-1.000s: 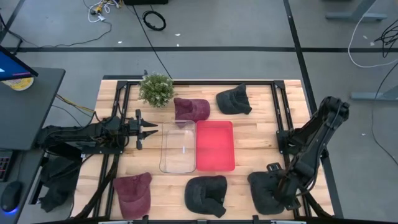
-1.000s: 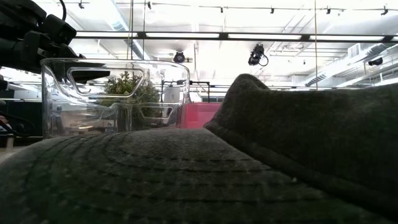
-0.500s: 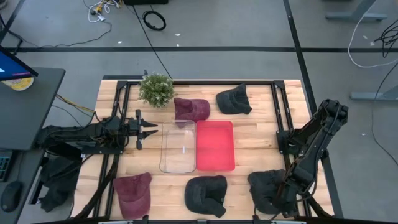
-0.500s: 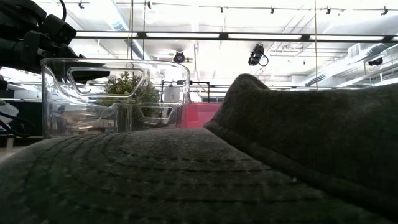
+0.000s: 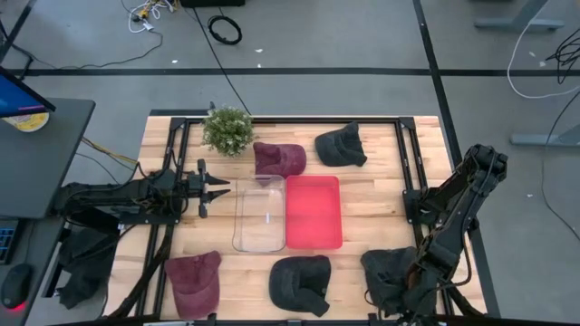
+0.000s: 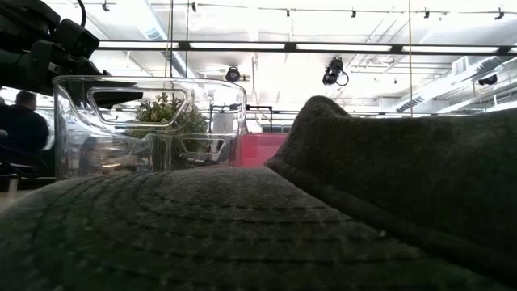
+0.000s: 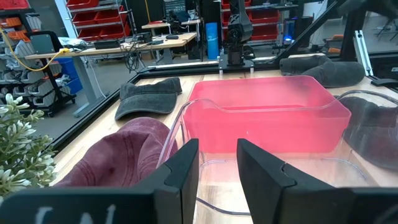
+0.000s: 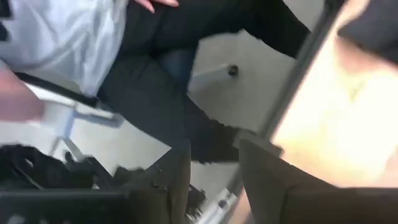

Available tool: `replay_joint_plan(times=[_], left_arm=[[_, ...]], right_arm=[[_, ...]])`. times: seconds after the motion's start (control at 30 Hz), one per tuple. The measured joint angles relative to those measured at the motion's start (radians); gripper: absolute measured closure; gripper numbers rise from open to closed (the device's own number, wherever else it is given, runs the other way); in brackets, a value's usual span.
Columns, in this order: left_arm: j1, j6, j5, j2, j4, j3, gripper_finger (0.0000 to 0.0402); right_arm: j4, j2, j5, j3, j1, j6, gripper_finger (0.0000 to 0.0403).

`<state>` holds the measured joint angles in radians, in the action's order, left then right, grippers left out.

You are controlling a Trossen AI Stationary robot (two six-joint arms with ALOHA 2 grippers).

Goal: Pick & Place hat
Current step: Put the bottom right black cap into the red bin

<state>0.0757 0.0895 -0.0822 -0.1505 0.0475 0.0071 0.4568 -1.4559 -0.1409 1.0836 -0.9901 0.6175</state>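
Several caps lie on the wooden table: a maroon one (image 5: 278, 159) and a black one (image 5: 341, 145) at the far side, and a maroon one (image 5: 193, 282), a black one (image 5: 301, 282) and a black one (image 5: 388, 274) along the near edge. My right gripper (image 5: 410, 295) is well above the table, by the near edge of that last black cap. Its fingers are open in the right wrist view (image 8: 214, 180), which looks past the table edge; they do not touch the cap. My left gripper (image 5: 217, 188) waits open at the left, pointing at the clear bin (image 5: 259, 213).
A red bin (image 5: 314, 211) stands right of the clear bin at mid-table. A small potted plant (image 5: 227, 129) stands at the far left. A black frame (image 5: 417, 181) runs around the table. A seated person (image 8: 186, 74) is just past the near edge. Another person (image 6: 20, 129) is in the room behind.
My right gripper has moved toward the table's near edge and slightly up, by the near right black cap, with its arm folding in. The cap has stayed where it lay.
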Motion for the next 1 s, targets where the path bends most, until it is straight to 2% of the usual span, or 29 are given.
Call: replay_joint_plan(times=[0.07, 0.3, 0.4, 0.57, 0.87, 1.0], left_arm=[[0.0, 0.0, 0.0, 0.0, 0.0, 0.0, 0.0287], [0.0, 0.0, 0.0, 0.0, 0.0, 0.0, 0.0287], [0.0, 0.0, 0.0, 0.0, 0.0, 0.0, 0.0287], [0.0, 0.0, 0.0, 0.0, 0.0, 0.0, 0.0287], [0.0, 0.0, 0.0, 0.0, 0.0, 0.0, 0.0287], [0.0, 0.0, 0.0, 0.0, 0.0, 0.0, 0.0287]], right_arm=[[0.073, 0.0, 0.035, 0.0, -0.001, 0.029, 0.0261], [0.403, 0.0, 0.223, -0.004, -0.002, 0.28, 0.0261], [0.41, 0.001, 0.242, -0.024, -0.016, 0.311, 0.0261], [0.4, 0.001, 0.201, -0.032, -0.046, 0.279, 0.0261], [0.359, 0.001, 0.22, -0.033, -0.08, 0.283, 0.0261], [0.404, 0.001, 0.246, -0.033, -0.082, 0.287, 0.0261]])
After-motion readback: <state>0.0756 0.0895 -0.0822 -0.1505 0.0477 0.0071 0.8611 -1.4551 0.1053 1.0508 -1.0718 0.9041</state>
